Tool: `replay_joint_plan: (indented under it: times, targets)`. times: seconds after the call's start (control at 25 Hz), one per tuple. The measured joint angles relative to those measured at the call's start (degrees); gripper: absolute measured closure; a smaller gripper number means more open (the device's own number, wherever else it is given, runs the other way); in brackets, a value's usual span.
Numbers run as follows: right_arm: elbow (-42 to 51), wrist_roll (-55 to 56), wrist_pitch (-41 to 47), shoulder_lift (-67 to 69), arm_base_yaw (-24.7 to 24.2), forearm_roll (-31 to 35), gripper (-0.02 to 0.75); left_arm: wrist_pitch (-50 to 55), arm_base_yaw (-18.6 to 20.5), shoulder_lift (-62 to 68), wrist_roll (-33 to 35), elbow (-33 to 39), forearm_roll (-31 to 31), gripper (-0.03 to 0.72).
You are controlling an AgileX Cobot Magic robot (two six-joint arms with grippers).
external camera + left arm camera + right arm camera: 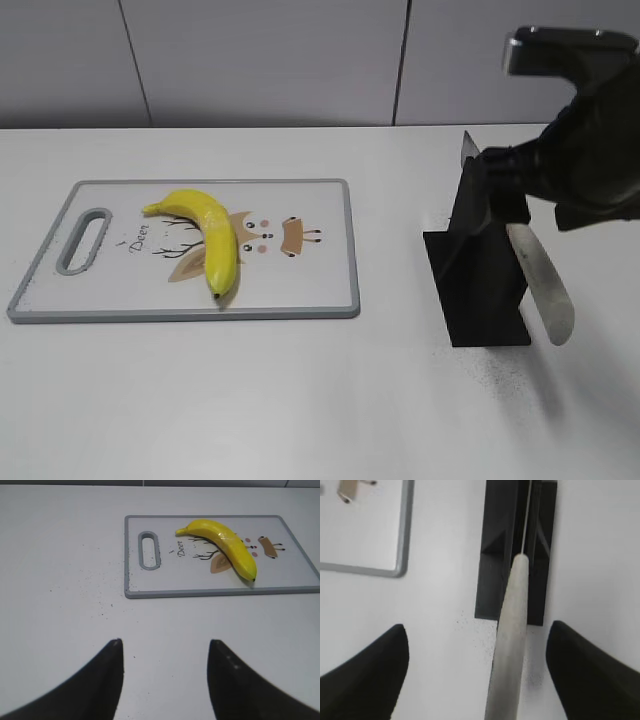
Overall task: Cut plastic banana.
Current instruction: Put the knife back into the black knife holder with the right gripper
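Note:
The plastic banana (pixel 215 235) is bright yellow and curved. It lies on the white cutting board (pixel 330 270) with its dark tip toward the front; it also shows in the left wrist view (pixel 230 542). A knife with a pale handle (pixel 542 280) rests slanted in a black stand (pixel 480 270). My right gripper (pixel 477 626) is open, its fingers wide on either side of the knife handle (pixel 512 630) and not touching it. In the exterior view the right gripper (pixel 530 180) is at the upper part of the knife. My left gripper (pixel 165 642) is open and empty over bare table, in front of the board's handle end.
The cutting board (pixel 300 555) has a grey rim, a handle slot (pixel 149 550) and a deer drawing. Its corner shows in the right wrist view (pixel 370 555), left of the black stand (pixel 495 555). Dark specks dot the white table.

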Motion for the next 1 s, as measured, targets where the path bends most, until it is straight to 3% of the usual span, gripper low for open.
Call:
replay_joint_plan:
  times: [0.4,0.6,1.0]
  targets:
    - [-0.74,-12.58,7.57,-15.28,0.00,-2.14,0.098,0.00,0.00,0.00,0.00,0.00,0.01,0.141]
    - [8.23,-15.04,8.88,-24.20,0.00,-2.20,0.115,0.00,0.00,0.00,0.00,0.00,0.01,0.097]
    - [24.75,-16.67,9.34,-47.33,0.00,-2.36,0.153,0.00,0.00,0.00,0.00,0.00,0.01,0.106]
